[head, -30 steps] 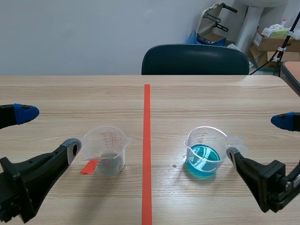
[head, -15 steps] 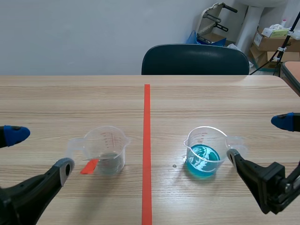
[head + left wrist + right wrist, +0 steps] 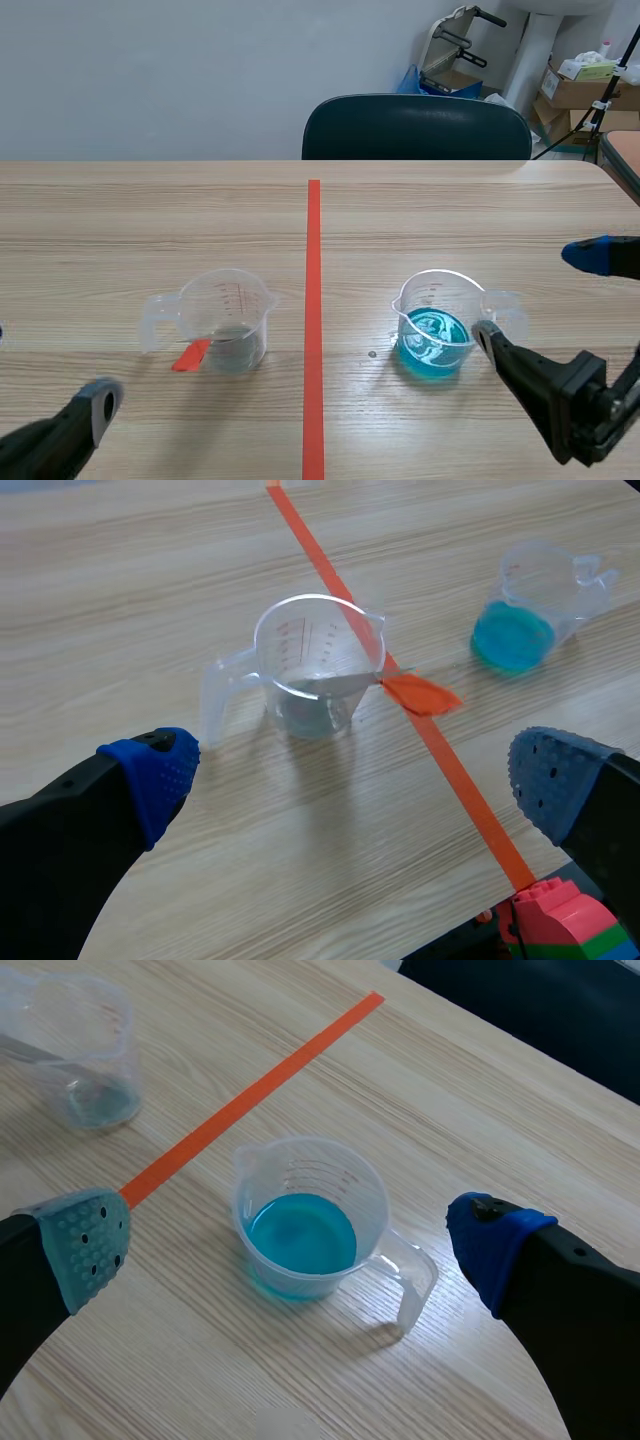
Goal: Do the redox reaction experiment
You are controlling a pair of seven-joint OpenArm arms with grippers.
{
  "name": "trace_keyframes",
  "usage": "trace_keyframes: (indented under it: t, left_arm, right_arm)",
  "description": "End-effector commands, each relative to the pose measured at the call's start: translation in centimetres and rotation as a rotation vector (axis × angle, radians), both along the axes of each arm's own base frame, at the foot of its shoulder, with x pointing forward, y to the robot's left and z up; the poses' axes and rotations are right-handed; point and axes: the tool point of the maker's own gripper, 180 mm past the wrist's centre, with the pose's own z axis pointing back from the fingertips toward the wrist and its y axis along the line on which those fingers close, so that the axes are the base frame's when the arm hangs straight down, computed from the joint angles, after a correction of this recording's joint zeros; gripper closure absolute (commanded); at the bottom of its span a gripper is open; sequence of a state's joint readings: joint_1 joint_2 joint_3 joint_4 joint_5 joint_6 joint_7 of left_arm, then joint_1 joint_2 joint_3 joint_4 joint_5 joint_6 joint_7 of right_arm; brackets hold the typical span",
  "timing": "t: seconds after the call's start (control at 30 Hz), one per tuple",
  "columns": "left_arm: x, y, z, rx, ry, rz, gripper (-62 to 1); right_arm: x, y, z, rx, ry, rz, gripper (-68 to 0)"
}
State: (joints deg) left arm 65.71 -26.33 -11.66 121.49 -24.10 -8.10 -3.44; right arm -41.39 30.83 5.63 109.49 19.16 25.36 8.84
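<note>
Wooden surface [image 3: 450,210], red tape line [image 3: 313,300] down its middle. My right claw [image 3: 538,296] stands wide, blue-liquid cup [image 3: 305,1220] at twelve o'clock; my left claw [image 3: 352,778], wide too, faces the clear cup [image 3: 318,665] at twelve.

clear cup [image 3: 226,305] and blue-liquid cup [image 3: 435,322] stand well apart, tape line [image 3: 313,250] between.

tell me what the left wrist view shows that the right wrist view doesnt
Only the left wrist view: the open left gripper, the orange tag beside the clear cup, and coloured bricks by its finger. Only the right wrist view: the open right gripper and a dark chair. Both: the clear cup, the blue-liquid cup and the tape line.
</note>
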Motion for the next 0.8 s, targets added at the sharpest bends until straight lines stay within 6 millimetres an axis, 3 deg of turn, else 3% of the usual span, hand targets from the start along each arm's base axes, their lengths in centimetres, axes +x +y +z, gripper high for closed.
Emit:
trace_keyframes:
  t: [0.0, 0.27, 0.6, 0.77]
  left_arm:
    - [0.6, -0.1, 1.1, -0.01, -0.035, 0.007, -62.3]
    - [0.9, 0.2, 1.3, 0.001, -0.046, 0.026, -62.3]
    - [0.9, 0.2, 1.3, 0.001, -0.046, 0.026, -62.3]
    - [0.9, 0.2, 1.3, 0.001, -0.046, 0.026, -62.3]
  right_arm:
    - [1.1, 1.2, 1.7, 0.002, -0.077, 0.05, -67.9]
    - [1.4, 6.8, 2.3, -0.079, -0.166, 0.311, -67.9]
    - [-0.5, 13.4, 2.0, -0.145, -0.261, 0.578, -67.9]
    - [-1.9, 15.8, 0.9, -0.153, -0.301, 0.703, -67.9]
